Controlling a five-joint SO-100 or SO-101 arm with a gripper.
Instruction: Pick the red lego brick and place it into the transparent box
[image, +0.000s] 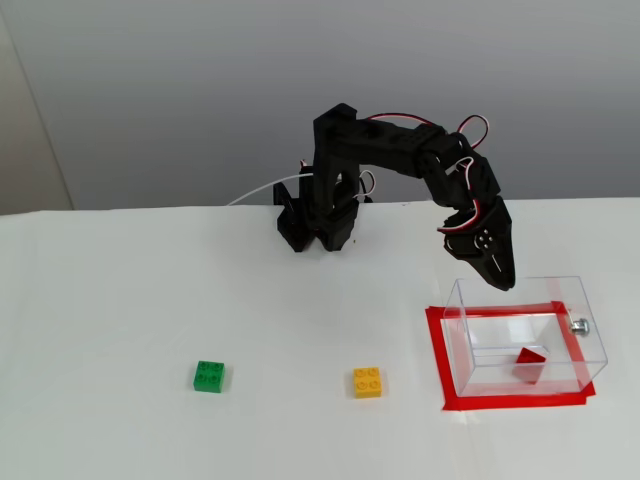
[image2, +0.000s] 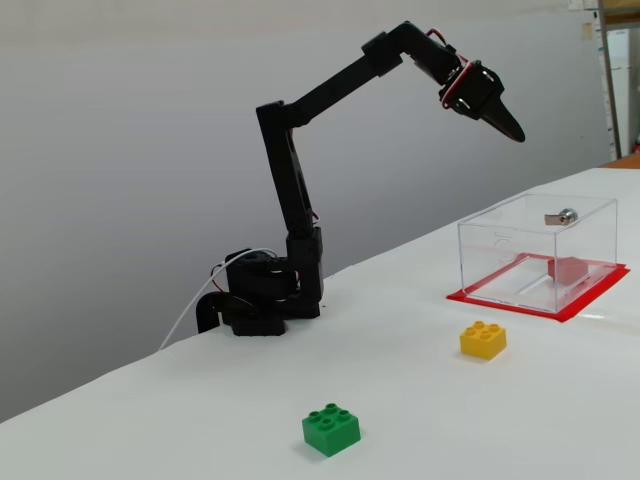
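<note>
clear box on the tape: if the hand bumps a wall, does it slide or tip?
Likely slides rather than tips: the clear box looks wide and low, sitting flat inside the red tape. Probably light, with thin see-through walls and only the red brick inside, so even a small nudge may shift it. The smooth white table suggests little grip.

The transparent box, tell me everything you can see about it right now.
The transparent box is a clear, open-topped rectangular container that looks like thin plastic, with a small silver knob on one side wall. It stands upright on the white table, inside a red tape rectangle that frames its base. The red lego brick lies on its floor. Nothing else touches it: the end effector hangs above it, clear of its rim.
</note>
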